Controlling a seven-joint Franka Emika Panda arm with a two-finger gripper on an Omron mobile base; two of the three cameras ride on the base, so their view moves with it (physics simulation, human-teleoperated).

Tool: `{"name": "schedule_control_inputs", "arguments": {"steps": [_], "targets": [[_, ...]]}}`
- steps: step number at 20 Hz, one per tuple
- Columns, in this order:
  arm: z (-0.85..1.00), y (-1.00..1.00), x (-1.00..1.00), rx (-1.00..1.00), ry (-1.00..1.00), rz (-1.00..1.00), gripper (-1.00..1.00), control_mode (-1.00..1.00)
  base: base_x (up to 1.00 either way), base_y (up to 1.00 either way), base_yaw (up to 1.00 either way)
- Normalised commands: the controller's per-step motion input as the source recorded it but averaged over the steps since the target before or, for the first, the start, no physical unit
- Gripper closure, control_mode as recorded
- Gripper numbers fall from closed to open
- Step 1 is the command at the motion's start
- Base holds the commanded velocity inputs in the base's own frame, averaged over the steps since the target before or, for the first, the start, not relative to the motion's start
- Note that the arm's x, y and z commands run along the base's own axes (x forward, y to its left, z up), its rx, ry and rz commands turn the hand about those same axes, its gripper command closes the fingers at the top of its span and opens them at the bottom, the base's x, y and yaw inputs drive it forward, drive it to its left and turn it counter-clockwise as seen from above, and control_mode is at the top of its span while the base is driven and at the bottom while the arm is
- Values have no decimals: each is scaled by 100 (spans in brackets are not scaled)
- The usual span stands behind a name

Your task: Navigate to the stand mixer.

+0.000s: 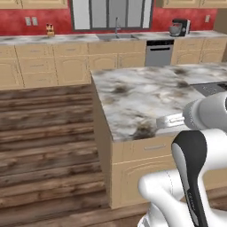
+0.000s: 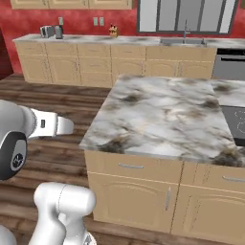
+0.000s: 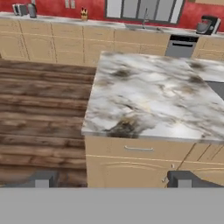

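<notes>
Driving straight for the mixer (image 3: 207, 25), I could strike the island (image 3: 148, 100) between us; my pincer (image 3: 113, 179) is spread, empty.

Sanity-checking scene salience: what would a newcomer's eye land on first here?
Likely the island's marble-patterned top, pale with dark blotches, spreading across the middle of the hand view. Next, the red wall behind the far counter. The black stand mixer stands small on that counter, right of the sink.
</notes>
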Motion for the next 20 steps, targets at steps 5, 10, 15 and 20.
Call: {"name": "schedule_control_inputs", "arguments": {"steps": [5, 10, 15, 20], "targets": [[0, 0, 0, 0, 0, 0, -100, 100, 0, 100, -6], [0, 0, 0, 0, 0, 0, -100, 100, 10, 100, -7], [0, 0, 0, 0, 0, 0, -100, 100, 51, 100, -8], [0, 0, 0, 0, 0, 0, -100, 100, 100, 62, -4]]}}
